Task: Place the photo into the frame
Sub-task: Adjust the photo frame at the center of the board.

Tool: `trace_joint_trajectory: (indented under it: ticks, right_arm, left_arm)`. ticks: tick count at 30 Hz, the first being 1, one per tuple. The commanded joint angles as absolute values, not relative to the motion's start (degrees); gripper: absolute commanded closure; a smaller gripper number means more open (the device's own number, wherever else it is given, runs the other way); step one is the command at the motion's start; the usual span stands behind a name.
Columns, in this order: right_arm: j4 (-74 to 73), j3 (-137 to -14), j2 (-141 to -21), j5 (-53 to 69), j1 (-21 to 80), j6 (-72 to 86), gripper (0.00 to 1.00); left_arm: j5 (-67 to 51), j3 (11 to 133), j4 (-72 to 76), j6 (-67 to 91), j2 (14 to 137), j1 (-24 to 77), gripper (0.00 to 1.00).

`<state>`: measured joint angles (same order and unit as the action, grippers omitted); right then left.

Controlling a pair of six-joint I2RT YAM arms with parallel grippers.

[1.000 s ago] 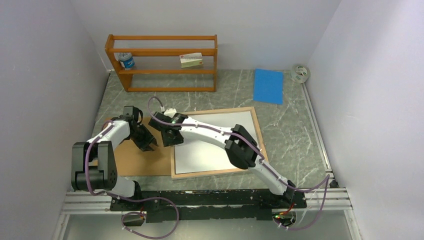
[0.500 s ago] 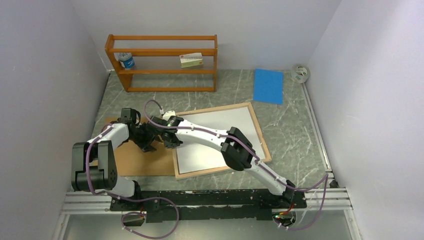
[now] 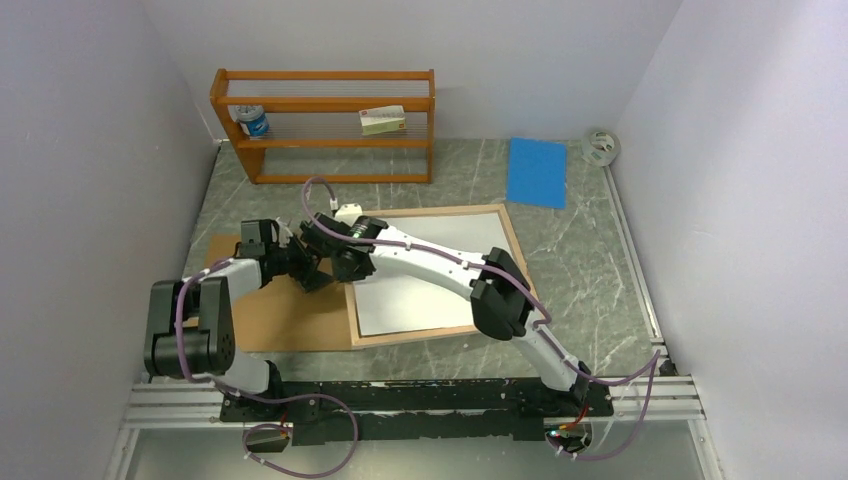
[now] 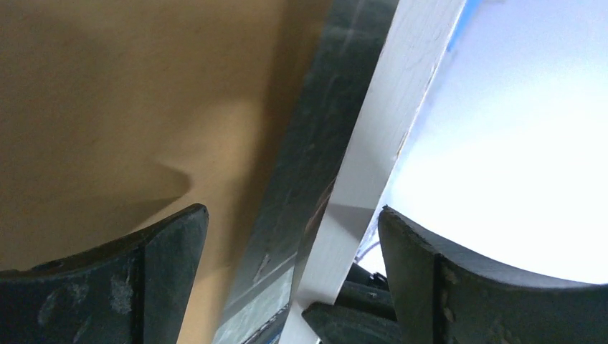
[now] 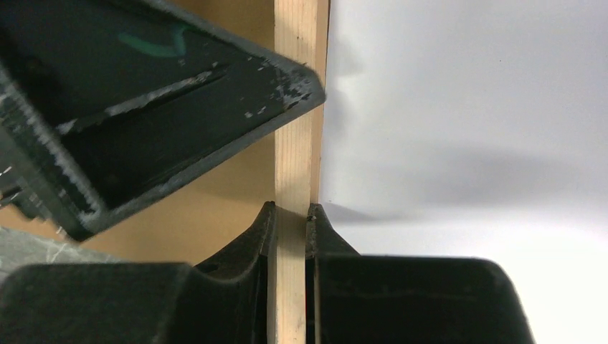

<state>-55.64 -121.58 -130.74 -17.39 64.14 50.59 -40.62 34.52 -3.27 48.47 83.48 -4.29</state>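
The frame (image 3: 450, 211) lies wood side up on the table, with the white reverse of the photo (image 3: 420, 305) inside it. My right gripper (image 3: 345, 262) is shut on the frame's left rail (image 5: 294, 107), and the wood is pinched between its fingertips (image 5: 290, 209). My left gripper (image 3: 312, 272) stands just left of that rail, open. Its jaws (image 4: 292, 215) straddle the rail's white face (image 4: 358, 179) without touching it. The brown backing board (image 3: 270, 320) lies under and left of both grippers. The printed side of the photo is hidden.
An orange shelf rack (image 3: 325, 125) holding a small tin and a box stands at the back left. A blue sheet (image 3: 537, 172) and a tape roll (image 3: 601, 146) lie at the back right. Side walls close in on both sides.
My left gripper has opened wide and moved up to the frame's left edge. My right gripper has shut on the left rail. The frame has shifted slightly toward the back right.
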Motion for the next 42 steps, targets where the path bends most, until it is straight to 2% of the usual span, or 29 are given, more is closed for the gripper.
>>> trace_joint_trajectory:
  ticks: [1,4,8,11,15,17,20,22,25,29,34,42]
  right_arm:
    - [-52.15,-121.16,-125.51,-17.21,63.92,51.29,0.99]
    - [-51.72,-121.11,-125.68,-16.36,63.85,50.69,0.98]
    - [-50.93,-120.82,-125.78,-15.29,63.82,49.83,0.97]
    - [-49.99,-120.27,-125.43,-14.41,63.73,48.85,0.96]
    - [-49.33,-120.03,-125.59,-13.30,63.77,48.14,0.92]
    - [-48.63,-119.56,-125.28,-12.74,63.78,47.84,0.87]
    - [-47.02,-117.87,-123.86,-12.12,63.58,47.34,0.72]
    - [-44.82,-115.22,-121.87,-11.06,63.24,47.08,0.62]
    - [-40.15,-110.38,-118.57,-7.84,62.31,46.56,0.47]
    - [-34.10,-103.62,-112.79,-6.41,61.57,44.85,0.31]
    - [-27.79,-94.15,-105.34,-3.41,58.89,44.77,0.26]
    - [-27.67,-78.21,-91.79,-11.52,45.90,45.32,0.23]
  left_arm:
    - [-53.49,32.44,17.41,57.11,89.56,-4.26,0.06]
    - [-56.80,31.44,27.62,62.20,92.79,-4.10,0.06]
    - [-57.74,33.78,23.83,59.70,95.03,-3.04,0.06]
    - [-59.36,34.55,26.34,61.09,96.53,-1.76,0.07]
    - [-61.50,35.37,29.17,63.45,98.29,-1.02,0.13]
    - [-62.80,35.65,30.39,64.89,99.52,-0.80,0.22]
    - [-64.34,34.98,34.61,68.21,101.38,-0.79,0.37]
    - [-65.62,34.30,39.93,72.30,102.55,-0.79,0.43]
    - [-67.81,33.57,47.49,77.05,104.21,-0.78,0.50]
    - [-69.34,32.53,53.96,80.96,105.18,-0.77,0.51]
    - [-70.36,31.54,59.45,84.05,106.44,-0.79,0.53]
    - [-69.70,29.93,70.66,91.12,109.81,-0.79,0.47]
